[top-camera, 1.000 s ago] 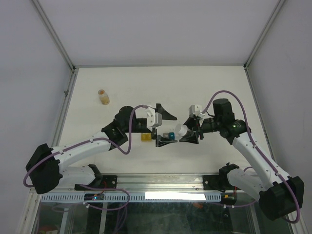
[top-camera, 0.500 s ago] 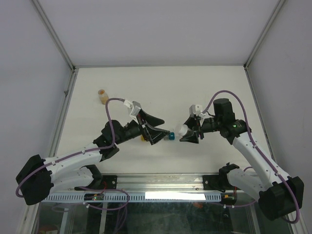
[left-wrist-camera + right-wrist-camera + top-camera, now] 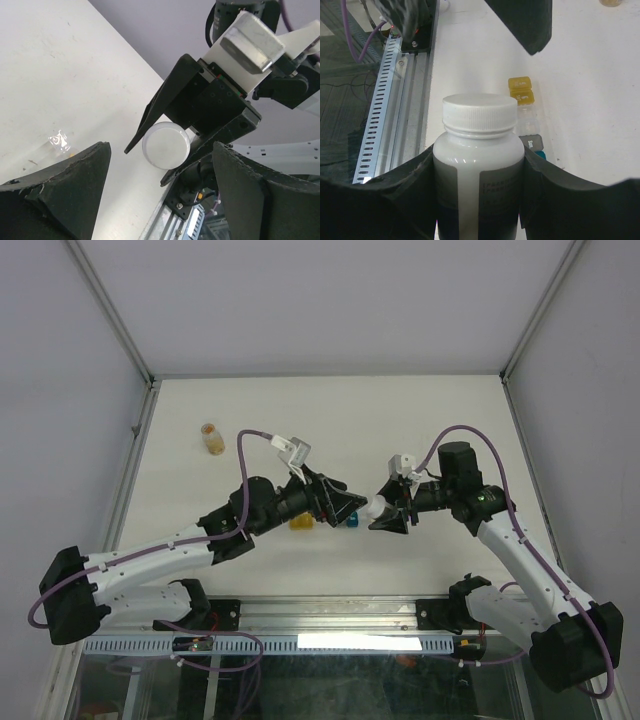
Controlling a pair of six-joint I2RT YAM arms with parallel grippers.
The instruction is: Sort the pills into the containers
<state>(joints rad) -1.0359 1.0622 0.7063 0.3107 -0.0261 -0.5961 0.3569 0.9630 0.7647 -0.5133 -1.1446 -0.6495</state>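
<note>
My right gripper point(image 3: 392, 512) is shut on a white pill bottle point(image 3: 377, 507) with its white screw cap on, held level above the table with the cap towards the left arm. In the right wrist view the bottle point(image 3: 479, 165) sits between both fingers. My left gripper point(image 3: 338, 505) is open and empty, its jaws just in front of the cap point(image 3: 165, 145) and apart from it. The containers point(image 3: 526, 112) lie on the table beneath: a strip with a yellow end point(image 3: 300, 522), clear cells, a grey lid and a teal end point(image 3: 350, 520).
A small amber vial point(image 3: 211, 438) stands at the back left of the table. The slotted metal rail point(image 3: 385, 100) runs along the near table edge. A small clear plastic bit point(image 3: 59, 141) lies on the table beside my left finger.
My left arm has turned its gripper to face the bottle cap, closing in from the left. The right gripper and bottle have stayed put.
</note>
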